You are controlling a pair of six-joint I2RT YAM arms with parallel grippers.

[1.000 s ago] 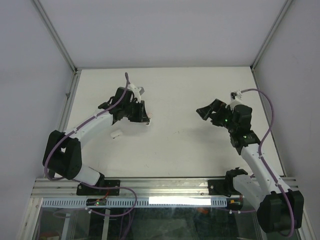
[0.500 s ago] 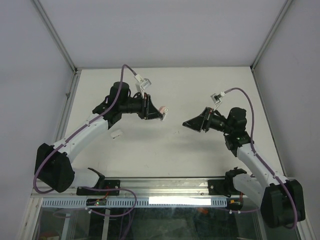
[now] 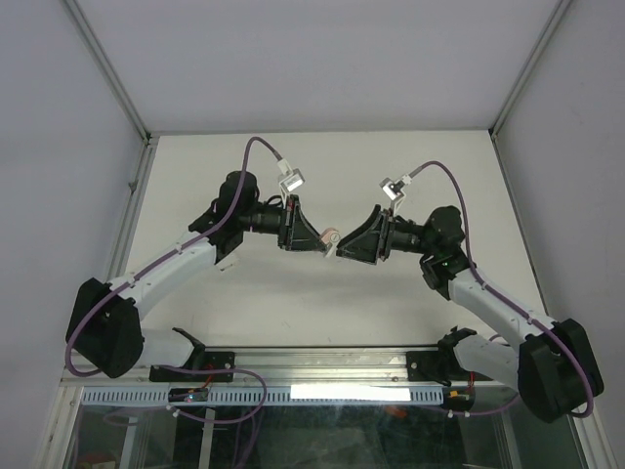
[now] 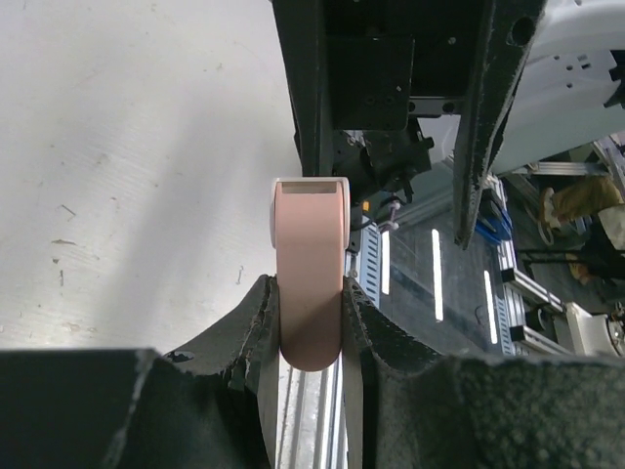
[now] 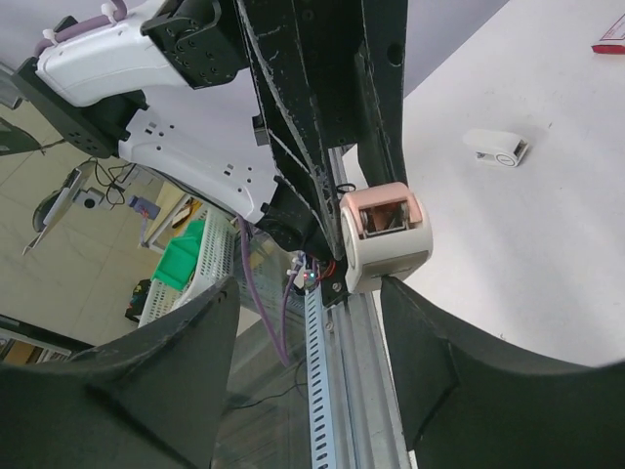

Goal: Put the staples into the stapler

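We judge the step in hand to be opening the stapler, ahead of any loading. The left gripper (image 3: 317,237) has its jaws clamped on the rounded end of the pink oblong plastic stapler (image 4: 311,293) with a cream-white underside. It holds the stapler in the air above the pale desk (image 3: 391,176), free end pointing toward the other arm. The right gripper (image 5: 309,281) faces that free end with its jaws apart, one finger on each side and neither touching it as far as we can tell. In the right wrist view the free end sits nearer one finger than the other. The other stapler, the small white one (image 5: 496,147) lying on the desk, is well apart from both grippers and untouched. We cannot make out a red mark on it from this angle, and in the top view the left arm hides part of it. We therefore judge the task to be at an early stage. The next move calls for centring the free end between the right jaws and then closing on it squarely. The left jaws must hold firm so that the stapler does not twist. Only with the stapler open can the staples be fetched.
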